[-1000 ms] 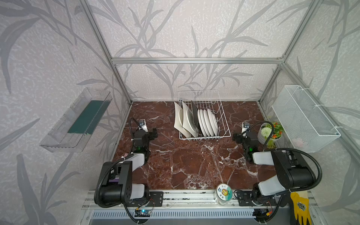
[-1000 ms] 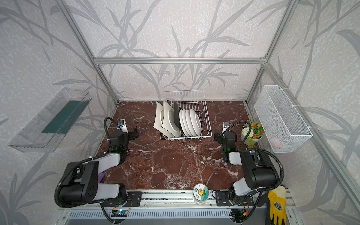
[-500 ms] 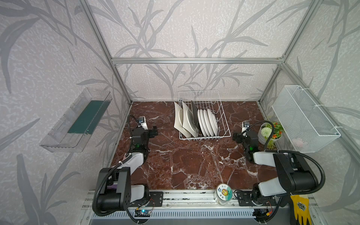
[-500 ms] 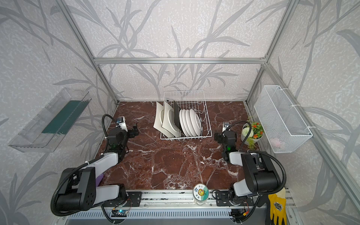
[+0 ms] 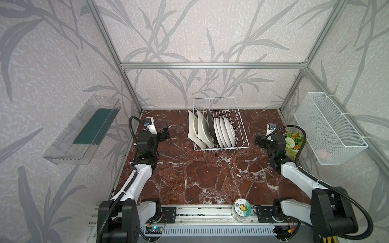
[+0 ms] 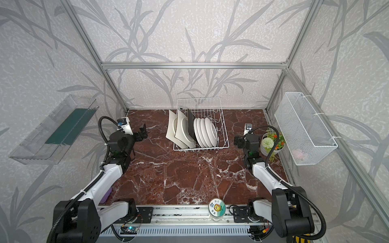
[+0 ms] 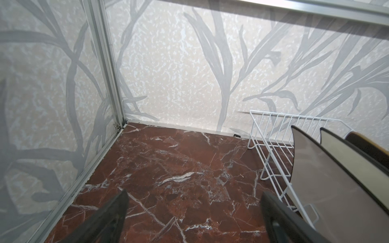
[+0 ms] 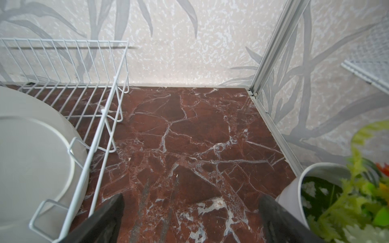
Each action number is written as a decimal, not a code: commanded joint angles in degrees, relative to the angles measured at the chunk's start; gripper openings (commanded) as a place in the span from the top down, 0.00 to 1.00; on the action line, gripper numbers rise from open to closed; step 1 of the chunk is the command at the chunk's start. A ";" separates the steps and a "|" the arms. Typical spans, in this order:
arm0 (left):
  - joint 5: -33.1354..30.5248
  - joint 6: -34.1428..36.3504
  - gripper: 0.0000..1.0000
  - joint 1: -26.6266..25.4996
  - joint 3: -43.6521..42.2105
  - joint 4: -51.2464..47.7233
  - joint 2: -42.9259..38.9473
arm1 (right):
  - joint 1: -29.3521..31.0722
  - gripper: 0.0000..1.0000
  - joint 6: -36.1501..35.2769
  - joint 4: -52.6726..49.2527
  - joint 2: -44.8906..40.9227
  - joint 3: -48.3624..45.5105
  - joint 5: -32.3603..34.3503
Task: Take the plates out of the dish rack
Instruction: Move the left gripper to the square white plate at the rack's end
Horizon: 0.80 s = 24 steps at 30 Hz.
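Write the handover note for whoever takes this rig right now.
Left gripper: open, empty, left of the dish rack.
Right gripper: open, empty, right of the rack, beside the flower pot.
Plates: all seven stand upright in the rack: two cream square plates, one black plate, four round white plates.
Done: nothing unloaded yet.
Left: take out all seven.

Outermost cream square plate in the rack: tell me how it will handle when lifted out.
The cream square plate looks like glazed ceramic: probably rigid, fairly heavy, slippery at its thin edge. It stands tilted beside the second cream plate, which may shift as it leaves. Knocking the dish rack wires could chip it.
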 commanded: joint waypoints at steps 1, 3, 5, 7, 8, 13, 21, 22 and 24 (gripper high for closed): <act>6.54 -0.24 0.01 -0.02 7.17 -13.82 -1.83 | 0.05 0.01 1.21 -8.59 -4.38 3.74 -4.96; 9.75 -0.96 0.01 -0.16 11.13 -19.83 -1.59 | 0.04 0.01 2.43 -12.08 -5.96 5.49 -7.66; 12.21 -2.17 0.01 -0.43 13.94 -23.22 -1.41 | 0.04 0.01 4.00 -15.69 -7.05 7.64 -10.06; 14.56 -4.66 0.01 -0.96 17.07 -26.62 -0.94 | 0.04 0.01 5.69 -18.15 -7.85 9.41 -13.27; 15.33 -5.39 0.01 -1.29 18.75 -28.53 -0.55 | 0.13 0.01 6.03 -19.07 -8.13 10.12 -14.85; 14.51 -7.63 0.01 -2.94 28.10 -39.60 3.06 | 0.22 0.01 5.79 -25.37 -8.53 15.57 -22.38; 12.87 -9.10 0.01 -5.40 41.42 -54.63 11.25 | 0.65 0.01 4.50 -31.46 -7.66 21.39 -30.75; 12.96 -9.17 0.01 -5.95 42.61 -55.81 12.16 | 0.67 0.01 4.31 -31.60 -7.49 21.76 -31.22; 12.85 -8.94 0.01 -7.24 44.31 -57.57 13.79 | 0.75 0.01 4.08 -31.95 -7.15 22.15 -32.04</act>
